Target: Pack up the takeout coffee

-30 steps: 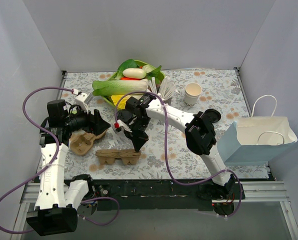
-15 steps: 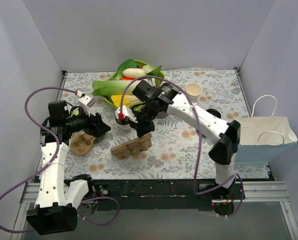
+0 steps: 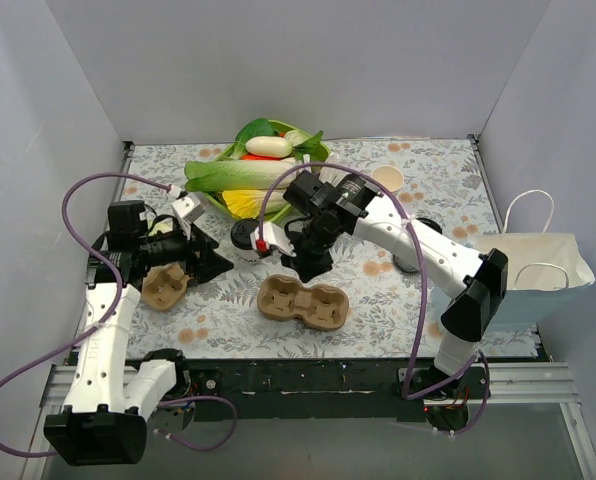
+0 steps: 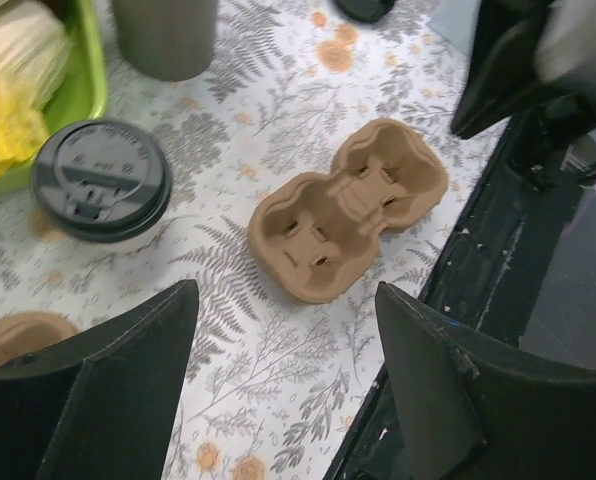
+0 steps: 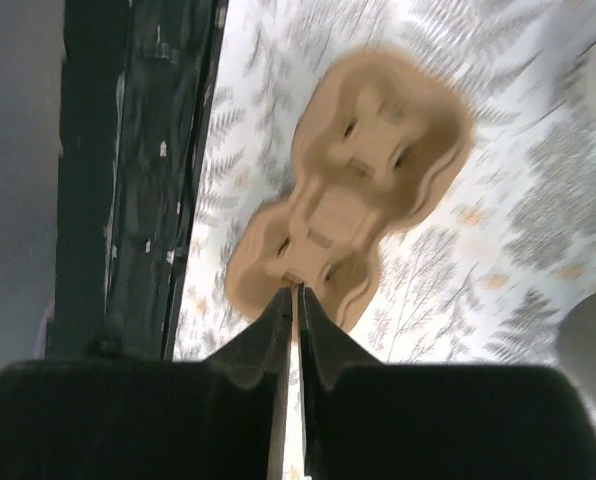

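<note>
The takeout coffee [image 3: 245,238], a white cup under a black lid [image 4: 100,180], stands upright on the floral table in front of the green bowl. A brown two-cup pulp carrier [image 3: 303,303] [image 4: 348,208] [image 5: 353,205] lies flat near the table's front. My right gripper [image 3: 313,266] [image 5: 298,292] hangs shut well above the carrier's far rim, and nothing shows between its jaws. My left gripper [image 3: 204,262] [image 4: 288,380] is open and empty, left of the coffee, pointing toward the carrier. An open, lidless paper cup [image 3: 386,178] stands at the back, half hidden by the right arm.
A second pulp carrier [image 3: 163,285] [image 4: 18,335] lies under the left wrist. The green bowl [image 3: 223,205] [image 4: 90,70] holds vegetables. A grey cup [image 4: 166,35] stands beside it. A loose black lid [image 3: 421,226] and a white paper bag [image 3: 533,275] lie to the right.
The carrier was held tilted by the right gripper; it has moved right and now lies flat. The right gripper has risen above it. The left gripper has edged right.
</note>
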{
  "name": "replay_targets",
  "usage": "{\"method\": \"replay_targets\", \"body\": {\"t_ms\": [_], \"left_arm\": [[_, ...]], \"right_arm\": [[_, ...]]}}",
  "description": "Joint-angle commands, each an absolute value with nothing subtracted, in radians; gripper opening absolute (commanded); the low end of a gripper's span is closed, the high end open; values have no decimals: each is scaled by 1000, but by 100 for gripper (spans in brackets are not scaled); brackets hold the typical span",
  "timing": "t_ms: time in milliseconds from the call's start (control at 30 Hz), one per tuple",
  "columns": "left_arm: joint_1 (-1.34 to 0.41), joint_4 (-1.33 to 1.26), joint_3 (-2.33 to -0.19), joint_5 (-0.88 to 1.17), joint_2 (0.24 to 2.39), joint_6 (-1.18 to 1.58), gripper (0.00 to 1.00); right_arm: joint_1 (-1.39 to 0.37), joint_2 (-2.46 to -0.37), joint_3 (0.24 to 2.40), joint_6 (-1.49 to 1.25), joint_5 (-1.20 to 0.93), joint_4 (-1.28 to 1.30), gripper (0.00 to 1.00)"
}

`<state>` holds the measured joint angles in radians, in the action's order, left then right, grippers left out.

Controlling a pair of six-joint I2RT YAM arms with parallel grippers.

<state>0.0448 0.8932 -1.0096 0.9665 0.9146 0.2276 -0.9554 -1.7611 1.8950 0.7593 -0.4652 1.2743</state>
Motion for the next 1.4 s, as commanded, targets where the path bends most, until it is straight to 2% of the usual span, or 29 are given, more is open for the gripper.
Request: {"method": "replay_targets", "body": {"t_ms": [0,33,133,167,400,600,700,733,900,1133,1367], "left_arm": [[-101,845,-1020,1023,966,255,70],[-132,841,-1023,1009,980,262,69],[-210,775,-1031,970,1046,326,67],[-218,750,-1037,960,1060,372,67],[-224,661,-1101,896,1147,448,67],[-224,670,-1098,888,1152,460,67],[-224,678,-1100,873,1146,460,67],[-224,683,-1103,867,1144,456,67],[-224,701,-1092,844,1128,442,68],[-224,704,-1088,827,1118,442,68],[-222,689,-1077,824,1118,448,68]], "right_arm": [[-916,-1662,1709,897,-425,1292,18],[-898,-1599,1648,952,-423,1254,29],[-897,-1481,1412,1025,-399,1143,41],[-897,-1461,1331,1026,-399,1120,42],[-907,-1391,1122,1003,-436,937,50],[-919,-1425,1089,1052,-460,882,55],[-928,-1457,1083,1069,-477,871,64],[-931,-1469,1083,1072,-480,870,73],[-949,-1500,1066,1094,-482,884,72],[-962,-1543,1058,1094,-476,910,54],[-965,-1574,1072,1089,-471,933,42]]}}
